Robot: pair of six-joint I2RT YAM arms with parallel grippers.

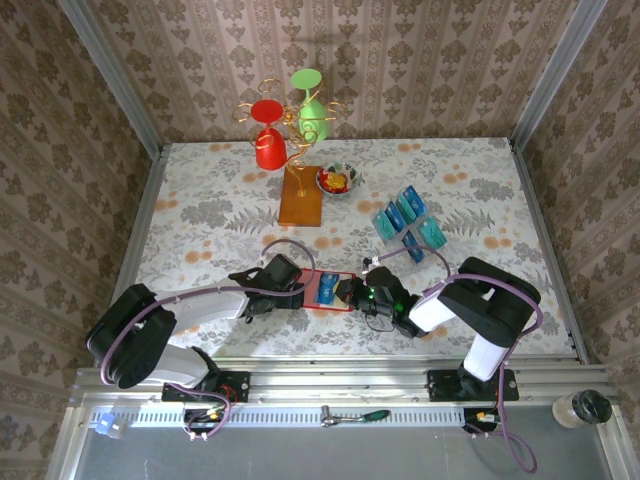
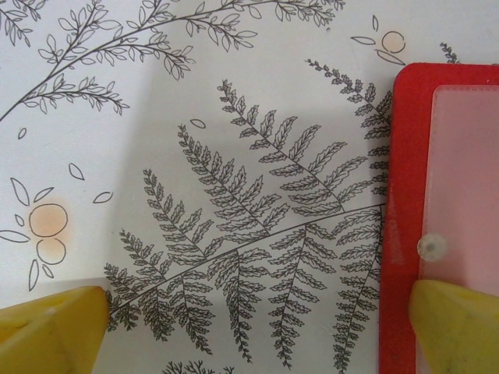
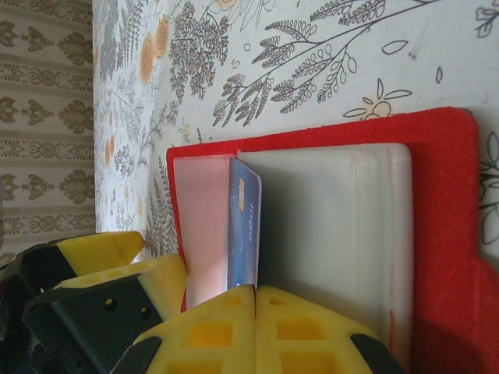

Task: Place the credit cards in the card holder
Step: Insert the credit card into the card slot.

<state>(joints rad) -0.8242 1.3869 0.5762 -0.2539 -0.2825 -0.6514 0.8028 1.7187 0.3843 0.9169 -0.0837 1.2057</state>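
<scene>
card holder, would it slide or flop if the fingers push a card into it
Probably light and thin: the card holder lies open and flat, so it may slide on the tablecloth. Its frosted sleeves look thick and stiff, unlikely to bend around the credit card.

The matte red card holder (image 1: 335, 302) lies open and flat on the desk, near the front centre, its frosted pockets facing up. One teal-blue credit card (image 3: 244, 226) lies slanted, face up, partly slid into a pocket. The other credit cards (image 1: 408, 222) stand grouped farther back, to the right.
</scene>
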